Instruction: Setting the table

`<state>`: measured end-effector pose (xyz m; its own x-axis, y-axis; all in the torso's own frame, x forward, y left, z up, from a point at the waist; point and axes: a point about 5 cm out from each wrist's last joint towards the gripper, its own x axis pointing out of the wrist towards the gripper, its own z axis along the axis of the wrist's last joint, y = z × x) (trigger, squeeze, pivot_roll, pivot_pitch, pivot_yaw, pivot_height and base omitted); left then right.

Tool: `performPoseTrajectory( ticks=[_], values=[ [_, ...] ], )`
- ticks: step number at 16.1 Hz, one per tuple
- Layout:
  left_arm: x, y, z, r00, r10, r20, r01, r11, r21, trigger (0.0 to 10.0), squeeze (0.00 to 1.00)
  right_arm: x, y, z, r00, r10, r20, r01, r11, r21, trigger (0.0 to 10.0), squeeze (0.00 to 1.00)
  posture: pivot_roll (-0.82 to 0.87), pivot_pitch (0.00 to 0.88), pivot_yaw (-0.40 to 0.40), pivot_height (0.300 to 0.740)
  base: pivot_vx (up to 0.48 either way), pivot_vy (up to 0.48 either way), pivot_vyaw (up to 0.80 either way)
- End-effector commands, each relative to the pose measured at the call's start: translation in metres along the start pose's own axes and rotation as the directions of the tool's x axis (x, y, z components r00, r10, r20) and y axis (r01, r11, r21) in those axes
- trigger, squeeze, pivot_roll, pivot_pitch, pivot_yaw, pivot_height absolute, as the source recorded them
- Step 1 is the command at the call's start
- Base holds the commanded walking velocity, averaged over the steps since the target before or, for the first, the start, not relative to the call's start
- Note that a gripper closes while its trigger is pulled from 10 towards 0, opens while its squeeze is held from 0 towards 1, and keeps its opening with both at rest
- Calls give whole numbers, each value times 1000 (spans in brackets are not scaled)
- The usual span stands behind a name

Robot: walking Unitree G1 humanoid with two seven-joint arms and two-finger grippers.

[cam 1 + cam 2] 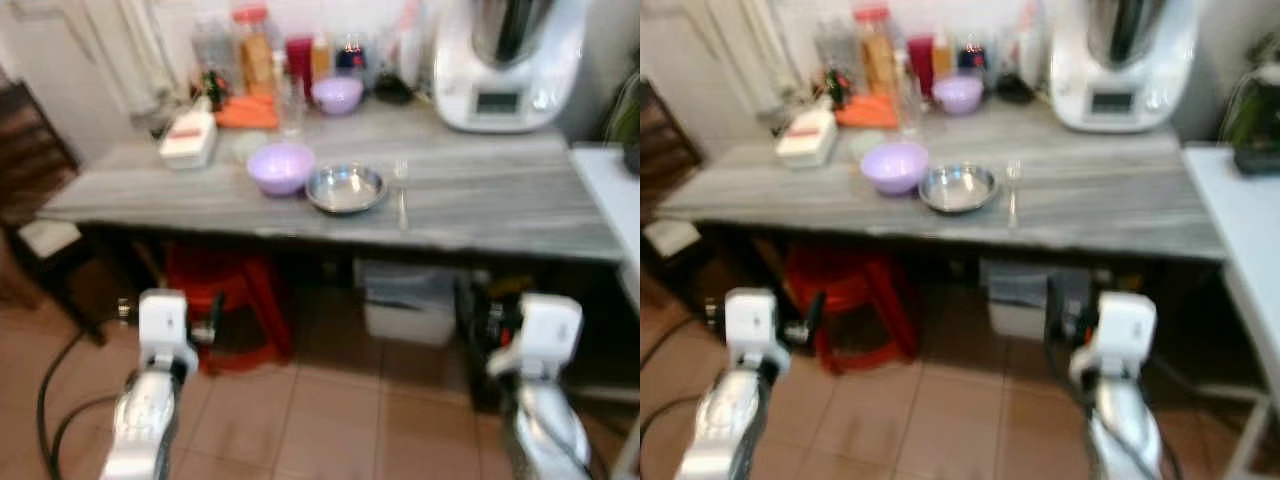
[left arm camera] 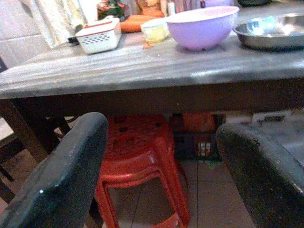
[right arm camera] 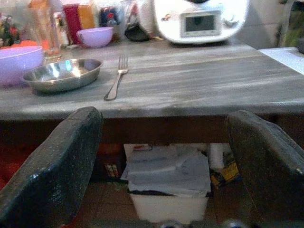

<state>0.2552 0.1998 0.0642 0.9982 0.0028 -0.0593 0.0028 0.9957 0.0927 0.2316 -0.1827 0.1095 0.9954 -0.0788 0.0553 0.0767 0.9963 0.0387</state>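
- Two lilac bowls on the grey tabletop (image 1: 480, 200): a big lilac bowl (image 1: 281, 166) near the front edge, a small lilac bowl (image 1: 337, 94) far back among the jars.
- One steel dish (image 1: 346, 188), shallow and shiny, sits just right of the big lilac bowl, touching or nearly so.
- One fork (image 3: 117, 81), slim and silver, lies flat just right of the dish, apart from it, its long axis running near to far, tines pointing to the far side.
- One white kitchen machine (image 1: 505, 65) stands far right; one white box (image 1: 190, 138) sits left.
- One red stool (image 2: 142, 166) is tucked under the tabletop.
- Left gripper (image 2: 161, 175) is held low before the table edge, fingers (image 2: 61, 175) wide apart, nothing between them.
- Right gripper (image 3: 164, 166) is low too, fingers (image 3: 57, 166) spread, holding nothing.
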Motion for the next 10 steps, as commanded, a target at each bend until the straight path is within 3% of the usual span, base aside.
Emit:
performPoseTrajectory(
  ticks=[1,10],
  values=[
    [1,1,3,1000,0,7,-1,1000,9,10000,0,2,2,4,1000,17,13,-17,1000,-5,10000,0,-94,0,125,740,-300,0,0],
    [1,-1,3,1000,-5,9,5,1000,12,10000,0,3,5,4,999,33,10,-33,999,-6,10000,0,-91,0,123,740,-307,0,0]
  ],
)
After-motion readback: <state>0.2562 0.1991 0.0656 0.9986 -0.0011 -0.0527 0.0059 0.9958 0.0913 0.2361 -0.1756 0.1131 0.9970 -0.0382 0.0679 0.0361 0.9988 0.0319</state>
